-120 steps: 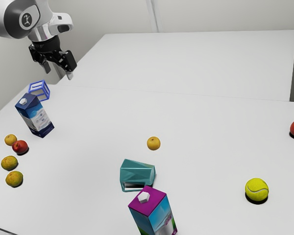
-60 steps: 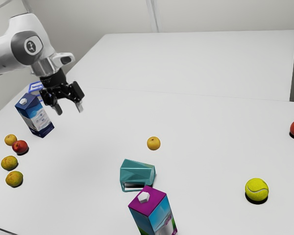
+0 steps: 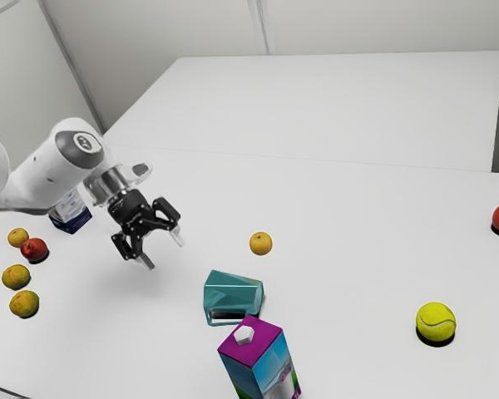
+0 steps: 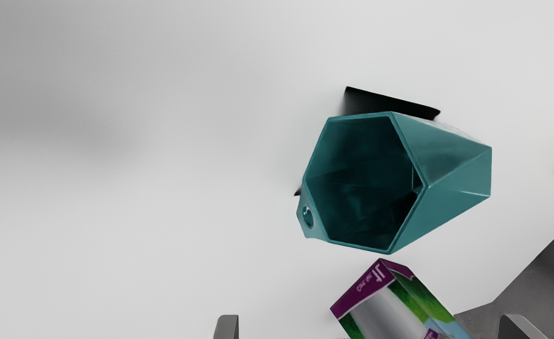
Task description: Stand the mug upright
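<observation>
Mug lying sideways, interior in wrist view, navy carton in exterior.

We are seeing the teal mug looking like glazed ceramic or hard plastic, its flat facets smooth and glossy, pale highlights running along their edges. The table is looking smooth and matt. The purple-topped carton is looking like smooth printed card, its cap like white plastic; the blue carton is showing a similar printed finish. We are finding the arm smooth and softly shiny, like white plastic, with a silver, metallic-looking section near the end effector, which is looking black and hard. The tennis ball is looking matt, like felt.
</observation>
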`<control>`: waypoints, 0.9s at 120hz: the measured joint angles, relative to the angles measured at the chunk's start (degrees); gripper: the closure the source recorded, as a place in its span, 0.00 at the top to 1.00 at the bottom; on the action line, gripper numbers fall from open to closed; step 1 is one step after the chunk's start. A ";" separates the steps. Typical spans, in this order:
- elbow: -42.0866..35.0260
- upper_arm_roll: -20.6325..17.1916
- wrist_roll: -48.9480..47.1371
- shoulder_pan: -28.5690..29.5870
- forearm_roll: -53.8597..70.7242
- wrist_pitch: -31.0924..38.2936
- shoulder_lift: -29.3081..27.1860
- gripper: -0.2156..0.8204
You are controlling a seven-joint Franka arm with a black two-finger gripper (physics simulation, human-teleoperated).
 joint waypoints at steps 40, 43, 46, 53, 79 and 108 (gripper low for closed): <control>-2.91 -0.15 0.21 -3.41 -6.70 1.12 4.59 0.79; -3.05 -0.19 0.22 -3.62 -7.32 1.21 4.89 0.79; -3.14 -0.22 0.23 -3.91 -7.99 1.30 5.10 0.79; -3.21 -0.25 0.22 -4.74 -9.55 1.51 5.45 0.79; -3.25 -0.40 0.19 -5.93 -14.35 2.69 7.29 0.79; -2.81 -0.60 0.16 -6.59 -18.08 3.73 9.33 0.79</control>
